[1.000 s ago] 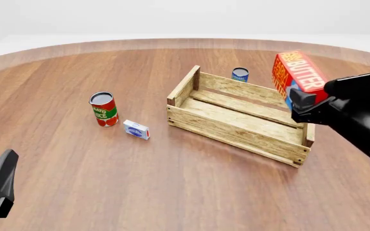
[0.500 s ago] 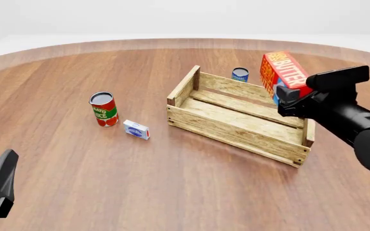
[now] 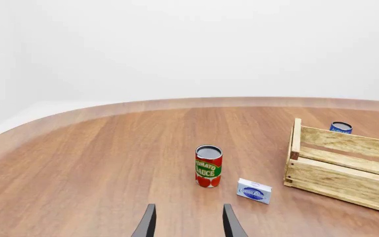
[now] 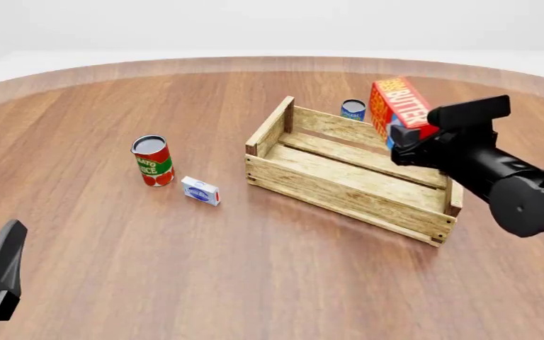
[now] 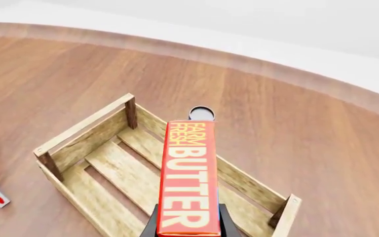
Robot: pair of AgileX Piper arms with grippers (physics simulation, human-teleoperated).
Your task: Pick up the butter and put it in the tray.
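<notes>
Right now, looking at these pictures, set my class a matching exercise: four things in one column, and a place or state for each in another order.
Things:
1. butter
2. red-green can
3. small blue-white box
4. left gripper

States:
A. open, holding nothing
B. lying on the table between can and tray
C. held above the tray
D. standing upright on the table

Pairs: 1-C, 2-D, 3-B, 4-A

There were two cans, one butter carton, one small box, one wooden crate.
</notes>
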